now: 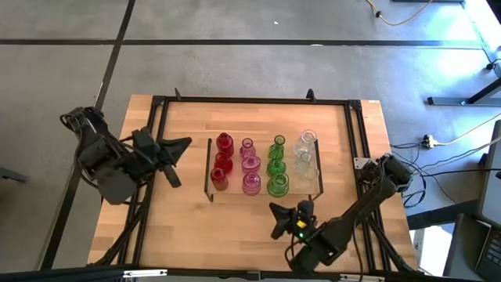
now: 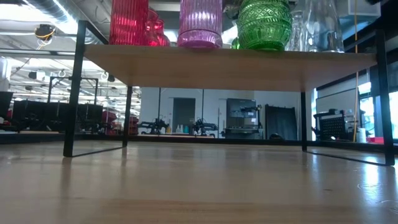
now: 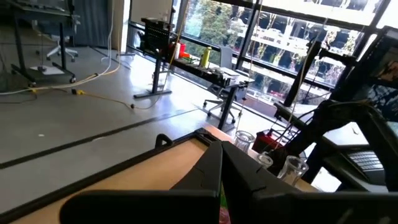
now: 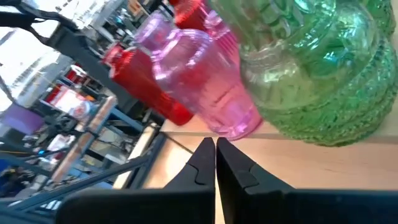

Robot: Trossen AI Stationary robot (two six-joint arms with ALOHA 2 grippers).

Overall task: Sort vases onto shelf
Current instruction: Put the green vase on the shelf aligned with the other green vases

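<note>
The vases stand in four rows on the shelf [image 1: 232, 193]: red [image 1: 222, 160], pink [image 1: 250, 171], green [image 1: 277, 171] and clear [image 1: 305, 155]. The low view shows their bases, red [image 2: 129, 22], pink [image 2: 200, 23] and green [image 2: 264, 23], on the shelf board [image 2: 217, 65]. My right gripper [image 1: 275, 210] is shut at the shelf's near edge. In the right wrist view my right gripper [image 4: 216, 152] points at the foot of the nearest pink vase [image 4: 205, 81], holding nothing. My left gripper [image 1: 182, 146] hangs shut to the left of the shelf, away from the vases; the left wrist view shows my left gripper [image 3: 221, 168] holding nothing.
A black metal frame [image 1: 250, 100] runs around the wooden tabletop [image 1: 188, 215]. Bare table lies between the shelf and the near edge and to the shelf's left. Cables [image 1: 438, 145] lie on the floor to the right.
</note>
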